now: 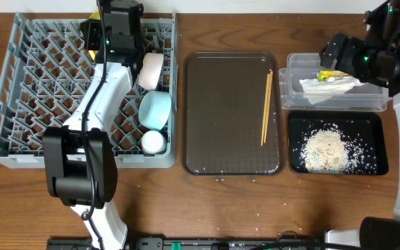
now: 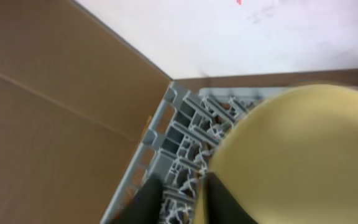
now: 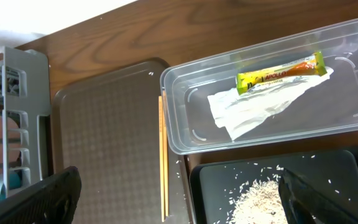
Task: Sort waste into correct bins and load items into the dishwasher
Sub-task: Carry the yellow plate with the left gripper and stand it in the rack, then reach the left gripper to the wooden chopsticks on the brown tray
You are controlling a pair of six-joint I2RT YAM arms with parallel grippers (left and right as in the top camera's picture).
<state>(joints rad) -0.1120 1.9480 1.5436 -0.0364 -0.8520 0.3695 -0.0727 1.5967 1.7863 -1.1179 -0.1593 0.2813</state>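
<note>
My left gripper (image 1: 110, 38) is over the far edge of the grey dish rack (image 1: 19, 104), opening at the rim of the yellow plate (image 2: 303, 155), which stands upright in the rack (image 2: 185, 124). A white bowl (image 1: 151, 69), light blue bowl (image 1: 155, 109) and small white cup (image 1: 153, 142) sit along the rack's right side. The chopsticks (image 1: 266, 107) lie on the brown tray (image 1: 228, 111). My right gripper (image 3: 179, 199) is open and empty above the clear tub (image 3: 185, 140), which holds the wrapper (image 3: 281, 71) and napkin (image 3: 260, 106). Rice (image 3: 260, 199) lies in the black tray (image 1: 373, 125).
A few rice grains are scattered on the wooden table in front of the brown tray (image 1: 221, 179). A strip of the brown wooden table lies beyond the rack's far side. The tub and black tray sit side by side right of the brown tray.
</note>
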